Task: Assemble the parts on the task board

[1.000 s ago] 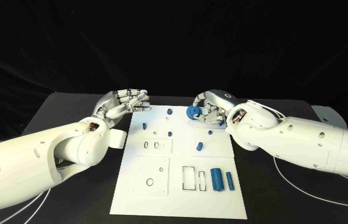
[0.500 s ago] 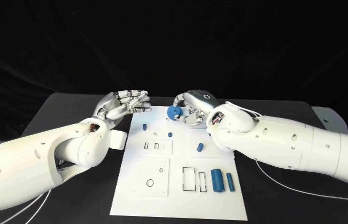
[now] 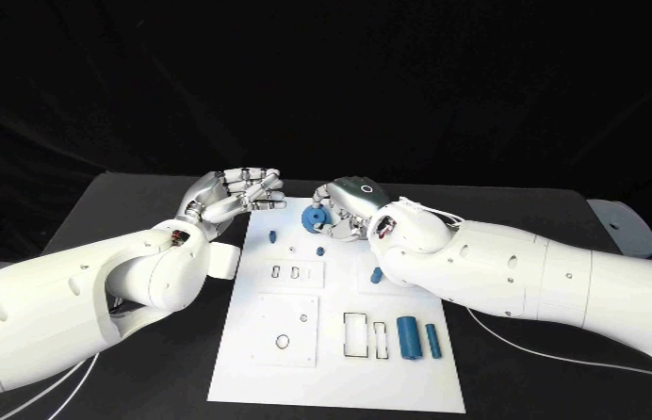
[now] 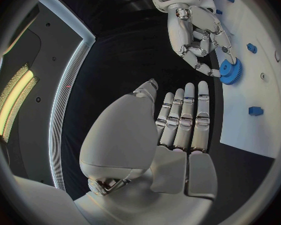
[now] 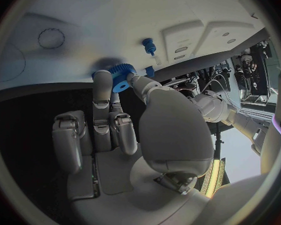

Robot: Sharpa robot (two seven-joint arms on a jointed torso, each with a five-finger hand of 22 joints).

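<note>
The right robot hand (image 3: 348,209) pinches a blue gear (image 3: 316,218) over the white board (image 3: 258,345); the left robot hand (image 3: 234,194) hovers empty, fingers apart.

The left arm enters from the left, with the left hand (image 3: 234,194) raised at the board's far left corner, its fingers nearly straight and holding nothing. The right arm reaches across from the right; the right hand (image 3: 347,207) pinches a blue gear (image 3: 316,218) between thumb and fingertips.
</note>
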